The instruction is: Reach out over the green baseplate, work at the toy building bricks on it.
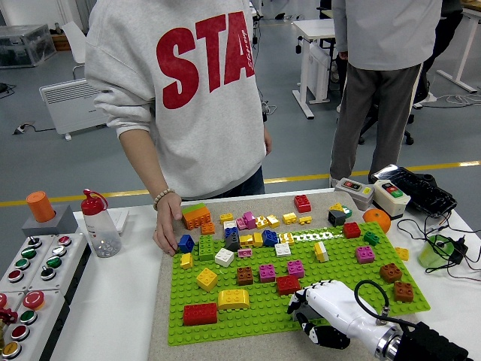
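Right hand (319, 310), glossy white plastic, fingers curled, holding a grey brick, lower right on studded green baseplate (255, 312); blocky bricks (279, 284) above it.

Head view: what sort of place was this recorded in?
Probably an indoor robotics lab or workshop: a grey floor with a yellow line, white workbenches behind, and a panel of push buttons beside the green baseplate.

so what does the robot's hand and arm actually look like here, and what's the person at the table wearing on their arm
The robot's right hand has a white shell with black finger joints and tips. A silver ring joins it to a black forearm, and a black cable loops above the wrist. The left arm is out of view. The person's hand comes from a light grey sweatshirt sleeve, with a beaded bracelet at the wrist.
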Controlling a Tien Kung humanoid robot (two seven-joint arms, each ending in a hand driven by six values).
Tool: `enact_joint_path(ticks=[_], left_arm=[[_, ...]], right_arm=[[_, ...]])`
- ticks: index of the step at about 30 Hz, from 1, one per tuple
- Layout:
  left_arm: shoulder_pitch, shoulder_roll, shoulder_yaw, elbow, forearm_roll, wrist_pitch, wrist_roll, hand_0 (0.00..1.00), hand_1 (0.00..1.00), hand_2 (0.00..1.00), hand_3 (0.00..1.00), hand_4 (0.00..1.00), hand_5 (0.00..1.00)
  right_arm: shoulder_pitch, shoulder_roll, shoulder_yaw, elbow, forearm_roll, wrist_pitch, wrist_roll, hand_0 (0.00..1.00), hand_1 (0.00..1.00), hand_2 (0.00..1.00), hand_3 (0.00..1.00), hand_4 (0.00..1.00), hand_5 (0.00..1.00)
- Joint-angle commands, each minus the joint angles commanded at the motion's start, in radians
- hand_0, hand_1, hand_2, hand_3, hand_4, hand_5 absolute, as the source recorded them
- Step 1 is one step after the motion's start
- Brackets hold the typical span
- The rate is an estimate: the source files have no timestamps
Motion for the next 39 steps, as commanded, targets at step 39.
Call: enact_joint_path(ticks=[39], left_arm=[[0.007, 0.000, -0.004, 0.000, 0.006, -0.001, 0.003, 0.653, 0.684, 0.671, 0.576, 0.287, 0.998]], right_arm=[[-0.036, -0.014, 0.159, 0.058, -0.020, -0.075, -0.012, 0.649, 0.657, 0.631, 0.598, 0.375, 0.170]])
